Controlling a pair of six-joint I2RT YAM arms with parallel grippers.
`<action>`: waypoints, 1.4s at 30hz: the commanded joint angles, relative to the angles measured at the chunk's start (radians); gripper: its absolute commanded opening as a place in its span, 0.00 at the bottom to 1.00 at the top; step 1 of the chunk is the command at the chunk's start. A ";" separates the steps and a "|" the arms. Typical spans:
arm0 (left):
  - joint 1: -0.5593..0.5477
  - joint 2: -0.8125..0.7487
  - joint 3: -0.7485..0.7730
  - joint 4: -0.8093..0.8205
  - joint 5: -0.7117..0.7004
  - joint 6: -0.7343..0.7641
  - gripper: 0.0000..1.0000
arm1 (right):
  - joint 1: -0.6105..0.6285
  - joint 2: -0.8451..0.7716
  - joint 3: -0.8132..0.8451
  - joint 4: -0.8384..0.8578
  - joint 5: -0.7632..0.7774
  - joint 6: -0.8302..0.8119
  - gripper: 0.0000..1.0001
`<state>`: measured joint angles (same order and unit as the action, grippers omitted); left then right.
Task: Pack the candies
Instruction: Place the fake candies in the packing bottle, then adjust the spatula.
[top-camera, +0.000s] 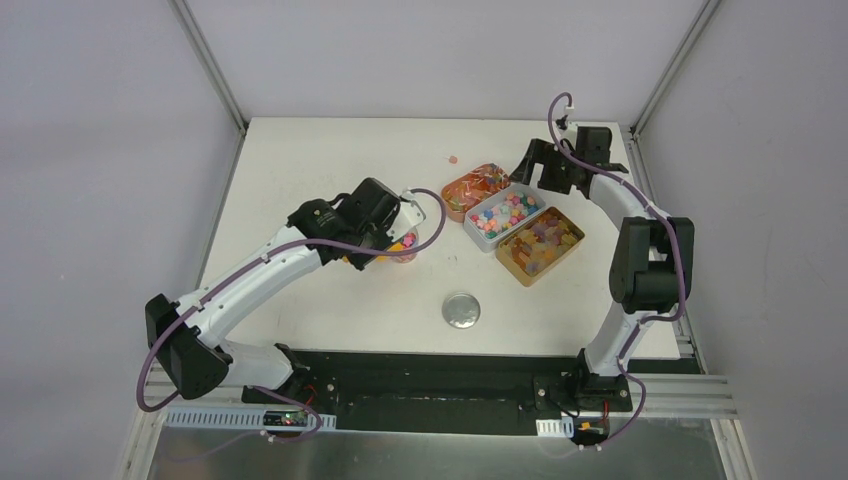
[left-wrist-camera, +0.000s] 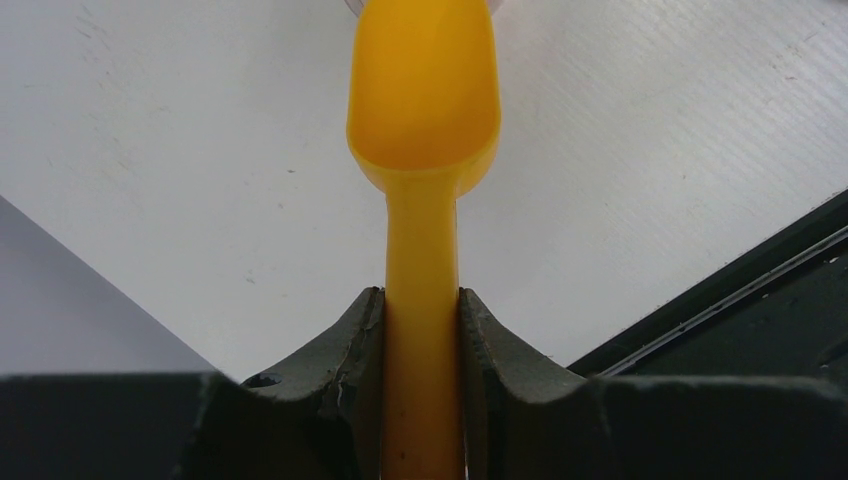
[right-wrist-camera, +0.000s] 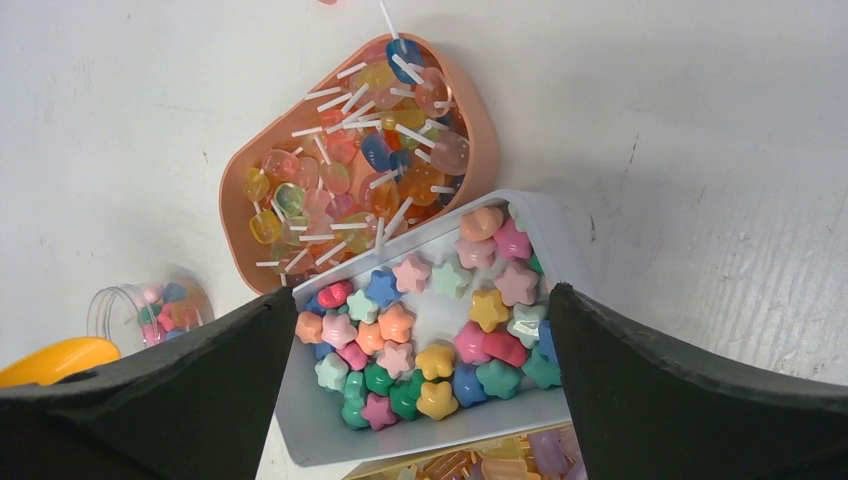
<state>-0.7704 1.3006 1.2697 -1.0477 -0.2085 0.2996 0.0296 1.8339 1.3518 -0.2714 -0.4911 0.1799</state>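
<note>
The candies lie in three trays. Lollipops (right-wrist-camera: 360, 150) fill the orange tray (top-camera: 458, 188). Coloured star candies (right-wrist-camera: 430, 330) sit in the grey tray (top-camera: 486, 240), and amber gummies (top-camera: 540, 245) are in the yellow tray (top-camera: 568, 248). More candies show inside a small clear jar (top-camera: 405, 247). My left gripper (left-wrist-camera: 422, 295) is shut on the handle of the orange scoop (left-wrist-camera: 424, 100). Its bowl looks empty and points at the jar. My right gripper (right-wrist-camera: 422, 295) hangs open above the star candies with nothing between its fingers.
A round silver lid (top-camera: 461, 310) lies on the white table near the front. One loose pink candy (top-camera: 453, 158) rests behind the orange tray. The jar (right-wrist-camera: 150, 310) and the scoop's tip (right-wrist-camera: 55, 360) appear at the left of the right wrist view.
</note>
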 joint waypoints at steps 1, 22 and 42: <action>0.008 -0.009 0.069 -0.015 -0.033 0.013 0.00 | -0.005 -0.075 0.002 0.029 0.021 -0.003 1.00; 0.007 0.115 0.213 0.339 0.113 -0.014 0.00 | -0.021 -0.061 0.060 -0.038 -0.024 0.027 0.88; -0.046 0.629 0.630 0.482 0.299 -0.077 0.00 | -0.011 -0.078 -0.074 0.251 -0.385 0.275 0.16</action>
<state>-0.8120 1.9175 1.8236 -0.6559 0.0387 0.2531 0.0086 1.7988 1.3025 -0.1577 -0.7586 0.3676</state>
